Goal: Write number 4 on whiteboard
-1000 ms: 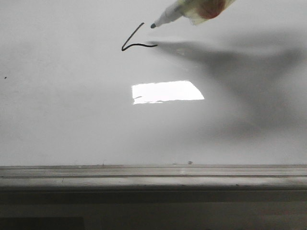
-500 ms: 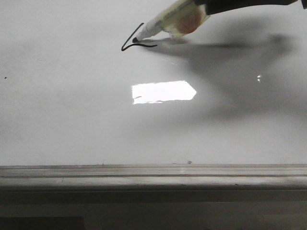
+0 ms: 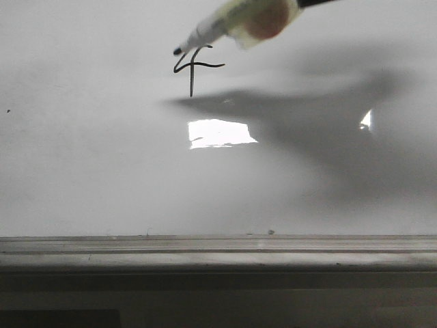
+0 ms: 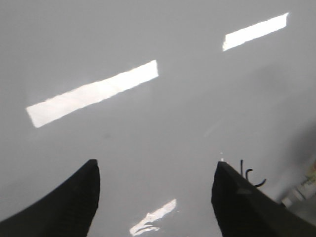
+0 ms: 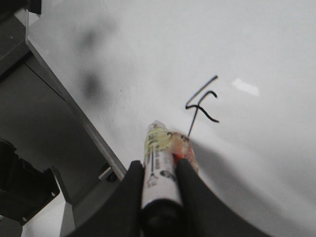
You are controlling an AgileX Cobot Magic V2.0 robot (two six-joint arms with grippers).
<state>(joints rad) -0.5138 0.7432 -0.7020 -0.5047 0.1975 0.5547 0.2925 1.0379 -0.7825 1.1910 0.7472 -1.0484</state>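
Observation:
The number 4 is drawn in thin black line on the upper middle of the whiteboard, with a curved left stroke, crossbar and vertical stem. It also shows in the right wrist view and partly in the left wrist view. My right gripper is shut on a white marker. In the front view the marker comes in from the top right, its tip just left of the 4's top. My left gripper is open and empty over the board, left of the 4.
A bright light glare lies below the 4. A grey metal ledge runs along the board's bottom edge. A tiny dark speck sits at far left. The arm's shadow falls across the board's right side.
The vertical stem has been added through the crossbar, making the 4. The marker tip has moved left and now sits by the 4's top left.

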